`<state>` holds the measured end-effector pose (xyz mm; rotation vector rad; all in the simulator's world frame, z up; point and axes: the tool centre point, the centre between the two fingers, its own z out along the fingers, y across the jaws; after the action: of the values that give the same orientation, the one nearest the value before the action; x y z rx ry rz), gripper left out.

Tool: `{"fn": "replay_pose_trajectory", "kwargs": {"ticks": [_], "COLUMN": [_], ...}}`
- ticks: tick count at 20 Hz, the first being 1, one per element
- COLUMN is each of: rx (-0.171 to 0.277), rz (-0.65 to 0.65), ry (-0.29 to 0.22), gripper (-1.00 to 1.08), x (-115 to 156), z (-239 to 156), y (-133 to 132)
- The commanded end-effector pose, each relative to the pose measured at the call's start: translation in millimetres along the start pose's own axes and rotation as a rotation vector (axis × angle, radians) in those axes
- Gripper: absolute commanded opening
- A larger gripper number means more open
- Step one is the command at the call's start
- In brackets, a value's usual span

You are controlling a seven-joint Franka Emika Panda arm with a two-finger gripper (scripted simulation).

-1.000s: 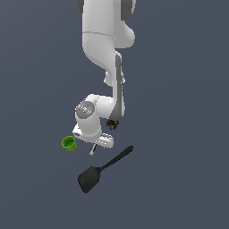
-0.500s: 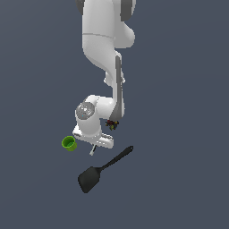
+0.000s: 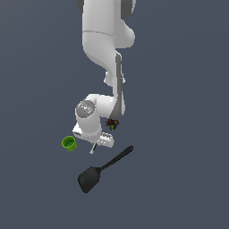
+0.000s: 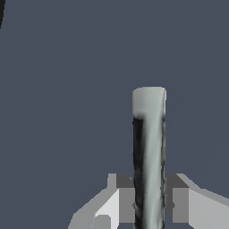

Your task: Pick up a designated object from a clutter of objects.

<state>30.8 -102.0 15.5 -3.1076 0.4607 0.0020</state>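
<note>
The designated object, a thin white-grey stick [image 4: 150,147] with a dark streak, stands between my two fingers in the wrist view. My gripper [image 4: 150,199] is shut on it, with a pad touching each side. In the exterior view the gripper [image 3: 95,144] is low over the floor, and a short piece of the stick [image 3: 92,150] shows beneath the hand. The rest of the clutter lies around it: the green cup [image 3: 69,143] toward the exterior view's left, the black spatula [image 3: 96,175] in front, and the dark multicoloured lump [image 3: 112,124] behind the hand.
The white arm [image 3: 105,49] rises over the scene and hides the floor behind the hand. A sliver of something black [image 4: 1,11] sits at a corner of the wrist view. The floor is plain dark grey.
</note>
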Motion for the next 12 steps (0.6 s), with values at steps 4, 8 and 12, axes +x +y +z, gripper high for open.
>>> {"fn": "replay_pose_trajectory", "kwargs": {"ticks": [4, 8, 12], "rx": [0.000, 0.000, 0.001], "rz": [0.000, 0.000, 0.000], "ry": [0.001, 0.001, 0.001], "gripper": [-1.00, -1.00, -1.00], "x": [-8.8, -19.4, -33.3], "z": [-16.9, -36.4, -61.9], "y": [-0.1, 0.1, 0.2]}}
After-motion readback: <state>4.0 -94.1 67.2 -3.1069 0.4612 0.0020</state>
